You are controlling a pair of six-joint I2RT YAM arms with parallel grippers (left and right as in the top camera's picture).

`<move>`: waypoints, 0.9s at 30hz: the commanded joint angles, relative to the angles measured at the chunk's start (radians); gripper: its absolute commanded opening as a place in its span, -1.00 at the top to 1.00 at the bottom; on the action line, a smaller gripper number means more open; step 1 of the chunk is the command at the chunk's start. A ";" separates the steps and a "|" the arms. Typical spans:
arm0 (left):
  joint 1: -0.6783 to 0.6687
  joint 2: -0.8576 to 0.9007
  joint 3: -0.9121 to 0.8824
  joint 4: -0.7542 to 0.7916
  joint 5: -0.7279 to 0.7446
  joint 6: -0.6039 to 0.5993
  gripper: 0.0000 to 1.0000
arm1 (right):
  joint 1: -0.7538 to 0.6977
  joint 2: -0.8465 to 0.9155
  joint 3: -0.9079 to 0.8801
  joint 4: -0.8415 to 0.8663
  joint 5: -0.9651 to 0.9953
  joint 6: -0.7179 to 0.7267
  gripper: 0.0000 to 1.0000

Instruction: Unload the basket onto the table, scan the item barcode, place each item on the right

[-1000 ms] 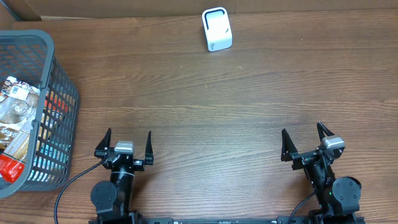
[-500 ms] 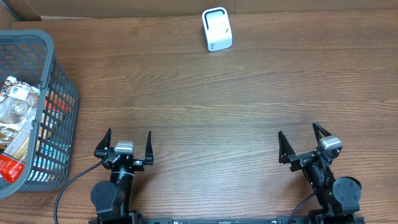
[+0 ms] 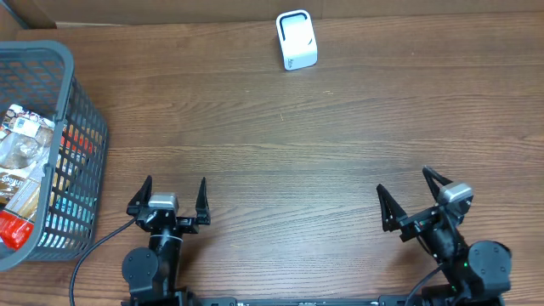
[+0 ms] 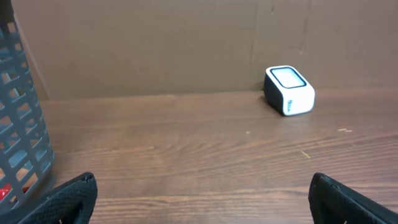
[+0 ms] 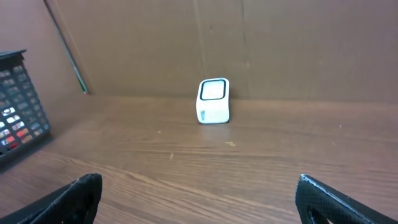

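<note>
- Table [image 3: 340,153] — wood, everything sits on it.
- Basket [image 3: 85,127] at far left — packaged items [image 3: 21,161] inside, none taken out.
- Left gripper [image 3: 176,180] and right gripper [image 3: 403,180] at near edge, jaws spread, empty.
- Scanner [image 3: 297,40] far centre — task looks unstarted; pick, present, scan all remain.

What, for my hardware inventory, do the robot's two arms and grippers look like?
Both arms are black with rounded joint housings. The left gripper and right gripper each have two black, tapering, pointed fingers and a silver-grey block at the wrist. A black cable loops from the left arm's base.
</note>
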 commanded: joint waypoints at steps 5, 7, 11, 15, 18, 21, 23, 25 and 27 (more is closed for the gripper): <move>-0.005 0.153 0.304 -0.158 0.022 -0.018 -0.99 | 0.003 0.244 0.266 -0.109 -0.034 0.008 -1.00; -0.005 0.229 0.398 -0.206 0.042 -0.017 -1.00 | 0.003 0.323 0.352 -0.162 -0.051 0.007 -1.00; -0.005 0.423 0.639 -0.339 0.073 -0.019 -1.00 | 0.003 0.475 0.530 -0.293 -0.061 0.007 -1.00; -0.005 0.655 0.942 -0.537 0.073 -0.017 -0.99 | 0.003 0.614 0.688 -0.412 -0.070 0.006 -1.00; -0.005 0.854 1.222 -0.741 0.073 0.009 -1.00 | 0.003 0.702 0.779 -0.460 -0.136 0.000 -1.00; -0.005 1.035 1.486 -0.933 0.089 0.009 -0.99 | 0.003 0.759 0.815 -0.448 -0.161 0.000 -1.00; -0.005 1.173 1.659 -1.044 0.078 0.036 -0.99 | 0.003 0.790 0.814 -0.420 -0.173 0.012 -1.00; -0.005 1.240 1.723 -1.072 0.052 0.077 -1.00 | 0.004 0.805 0.814 -0.415 -0.206 0.011 -1.00; 0.010 1.290 1.767 -1.078 -0.034 0.055 -1.00 | 0.003 0.820 0.814 -0.415 -0.248 0.012 -1.00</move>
